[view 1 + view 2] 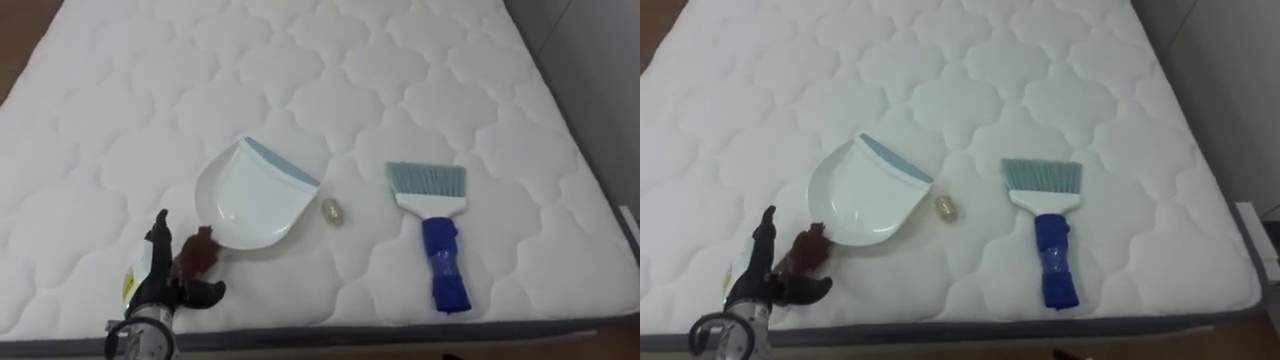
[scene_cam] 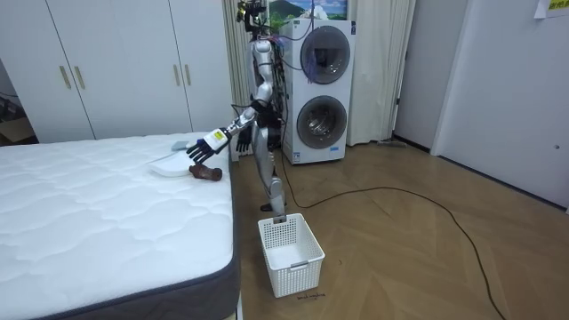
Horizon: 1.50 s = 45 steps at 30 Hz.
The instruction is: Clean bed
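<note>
Left eye view: the left hand (image 1: 158, 272) is open and holds nothing. To do this well, I think it should come down over the brown lump by the white dustpan (image 1: 250, 198) and close tight. The lump lies just beside the hand. Room view: the hand hangs just above the lump, near the edge of the bed (image 2: 89, 204). Right eye view: a small crumpled scrap (image 1: 947, 207) lies by the dustpan, with the blue brush (image 1: 1045, 235) near.

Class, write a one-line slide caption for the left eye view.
Left hand open beside a brown lump on the bed, near dustpan, small wad and brush.
</note>
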Tool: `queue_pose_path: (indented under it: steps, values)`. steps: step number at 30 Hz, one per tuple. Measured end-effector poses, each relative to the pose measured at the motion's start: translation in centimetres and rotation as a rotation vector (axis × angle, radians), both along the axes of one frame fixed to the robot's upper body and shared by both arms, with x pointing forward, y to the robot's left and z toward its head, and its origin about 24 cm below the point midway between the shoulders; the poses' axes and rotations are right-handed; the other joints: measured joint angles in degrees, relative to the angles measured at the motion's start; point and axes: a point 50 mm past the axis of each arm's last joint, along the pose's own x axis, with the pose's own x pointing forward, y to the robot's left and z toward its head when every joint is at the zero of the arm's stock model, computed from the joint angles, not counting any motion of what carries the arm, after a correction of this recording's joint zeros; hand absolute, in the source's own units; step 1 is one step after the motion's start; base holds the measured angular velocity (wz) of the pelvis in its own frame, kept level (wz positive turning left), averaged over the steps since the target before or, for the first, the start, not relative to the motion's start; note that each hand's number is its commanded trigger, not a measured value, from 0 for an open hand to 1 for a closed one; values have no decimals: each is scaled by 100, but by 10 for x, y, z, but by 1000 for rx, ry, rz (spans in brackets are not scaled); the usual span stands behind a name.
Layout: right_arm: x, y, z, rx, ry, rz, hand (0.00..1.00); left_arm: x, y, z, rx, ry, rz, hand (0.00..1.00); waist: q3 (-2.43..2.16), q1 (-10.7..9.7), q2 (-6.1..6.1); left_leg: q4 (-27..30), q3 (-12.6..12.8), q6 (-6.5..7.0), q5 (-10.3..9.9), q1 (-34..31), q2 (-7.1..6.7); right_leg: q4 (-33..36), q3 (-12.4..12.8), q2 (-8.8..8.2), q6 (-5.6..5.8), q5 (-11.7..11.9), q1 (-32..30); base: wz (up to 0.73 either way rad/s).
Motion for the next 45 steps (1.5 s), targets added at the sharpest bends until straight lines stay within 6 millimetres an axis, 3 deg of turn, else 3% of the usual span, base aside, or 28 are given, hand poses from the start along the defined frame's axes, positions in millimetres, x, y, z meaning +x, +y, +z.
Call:
queue_pose_path:
  steps: [7, 9, 14, 17, 26, 30, 39, 43, 44, 45]
  values:
    - [10, -3, 2, -13, -3, 2, 0, 14, -2, 1, 41, 10, -29, 0, 36, -50, 22, 55, 4, 14, 11, -324, -3, 107, -1, -19, -1, 0, -369, -1]
    - [15, -4, 4, -28, -17, 2, 0, 20, -2, 2, 51, 9, -27, 0, 83, -43, 49, 85, 5, 15, 12, -419, -2, 192, -22, -32, 0, 0, -501, -6]
    - [23, -7, 7, -80, -26, 21, 0, 25, 7, -1, 72, 46, 23, 0, 108, -4, 64, 135, -42, 20, 14, -756, -3, 421, -23, -56, -1, 0, -984, -15]
    - [31, -9, 10, -98, -47, 18, 0, 31, 9, 1, 84, 56, 27, 0, 156, -29, 71, 243, -149, 21, 15, -1028, -7, 605, -60, -77, -2, -1, -1283, 2]
    - [52, -10, 17, -155, -95, 73, 0, 47, 12, 11, 77, 46, 45, 0, 235, -28, 71, 531, -172, 22, 15, -1665, -9, 920, -128, -129, -5, -4, -1897, 3]
    - [58, -9, 19, -163, -116, 80, 0, 56, 15, 18, 68, 30, 69, 0, 277, -24, 13, 715, -150, 22, 15, -1904, -11, 1111, -152, -164, -67, -47, -2141, 0]
    - [65, -5, 23, -178, -156, 90, 0, 67, 20, 29, 87, -5, 81, 0, 306, -58, -27, 1119, -136, 23, 14, -2315, -3, 1377, -153, -207, -112, -78, -2466, 2]
    - [72, -4, 26, -170, -182, 94, 0, 74, 28, 38, 115, -31, 91, 0, 324, -163, -47, 1357, -136, 63, -10, -2618, 11, 1573, -143, -220, -166, -111, -2741, 0]
    - [74, -4, 27, -169, -190, 94, 0, 76, 28, 40, 122, -37, 89, 42, 327, -190, -47, 1446, -136, 80, -22, -2691, 17, 1638, -136, -225, -179, -137, -2801, 0]
    - [74, -4, 27, -168, -192, 88, 0, 78, 29, 42, 128, -41, 84, 100, 329, -212, -49, 1531, -137, 95, -37, -2767, 19, 1732, -131, -239, -177, -194, -2870, 0]
